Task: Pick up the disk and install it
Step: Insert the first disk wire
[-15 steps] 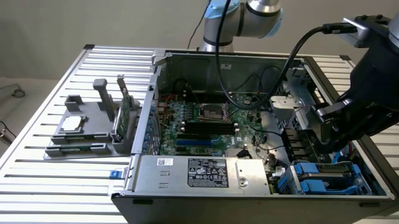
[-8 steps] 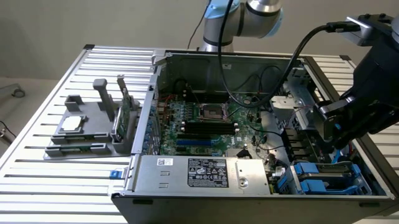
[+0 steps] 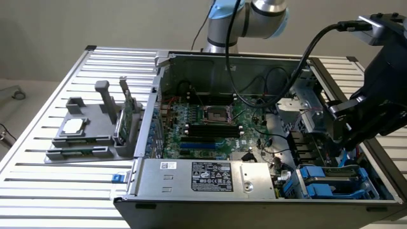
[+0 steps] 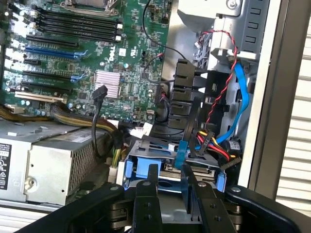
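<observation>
- the hand [image 3: 346,136] is seen over the open computer case [image 3: 254,210], at the corner on the exterior view's right, past the power supply [image 3: 203,179].
- the disk [image 4: 171,185] is found right at the hand's tip in the wrist view, lying in the drive bay [image 3: 334,183] with its blue carrier rails on both sides; how deep it is seated cannot be judged.
- whether the hand is spread free or pinching the disk's blue carrier cannot be told.
- the step in hand is judged to be the seating of the disk in its bay, late in the task.
- the disk is best kept square to the bay, so that both rails are fed evenly and neither is jammed.
- the red, yellow and blue cables [image 4: 214,141] hang just beside the bay; care is needed that none is trapped under the carrier.
- pressure is best applied straight along the rails and gently, since the motherboard [image 4: 97,63] lies near.
- the grey parts holder [image 3: 95,133] on the table [image 3: 38,181] is well apart and is not involved.
</observation>
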You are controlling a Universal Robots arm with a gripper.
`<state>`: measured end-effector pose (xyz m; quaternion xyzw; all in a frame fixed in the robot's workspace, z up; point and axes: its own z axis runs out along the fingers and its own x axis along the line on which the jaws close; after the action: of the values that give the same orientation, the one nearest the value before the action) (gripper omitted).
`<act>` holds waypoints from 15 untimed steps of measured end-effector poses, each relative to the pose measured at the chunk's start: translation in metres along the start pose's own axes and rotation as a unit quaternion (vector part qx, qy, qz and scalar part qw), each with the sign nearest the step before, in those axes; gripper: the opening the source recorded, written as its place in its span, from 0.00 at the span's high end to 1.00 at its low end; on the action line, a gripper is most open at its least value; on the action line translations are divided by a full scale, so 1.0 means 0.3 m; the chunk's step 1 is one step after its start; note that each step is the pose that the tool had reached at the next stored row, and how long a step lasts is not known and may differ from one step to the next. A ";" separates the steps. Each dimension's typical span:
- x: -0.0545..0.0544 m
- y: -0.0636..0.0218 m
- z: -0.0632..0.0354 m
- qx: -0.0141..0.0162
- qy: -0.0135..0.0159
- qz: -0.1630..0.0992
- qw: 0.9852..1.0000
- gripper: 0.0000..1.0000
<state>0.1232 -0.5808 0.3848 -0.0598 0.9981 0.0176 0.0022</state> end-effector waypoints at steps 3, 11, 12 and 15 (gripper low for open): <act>-0.001 0.000 0.000 -0.001 -0.001 0.014 1.000 0.67; -0.043 0.002 0.000 -0.001 -0.001 0.024 1.000 0.67; -0.052 0.002 0.000 -0.001 -0.001 0.025 1.000 0.67; -0.076 0.000 0.000 -0.001 -0.001 0.026 1.000 0.67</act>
<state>0.1458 -0.5781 0.3849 -0.0335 0.9993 0.0186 0.0028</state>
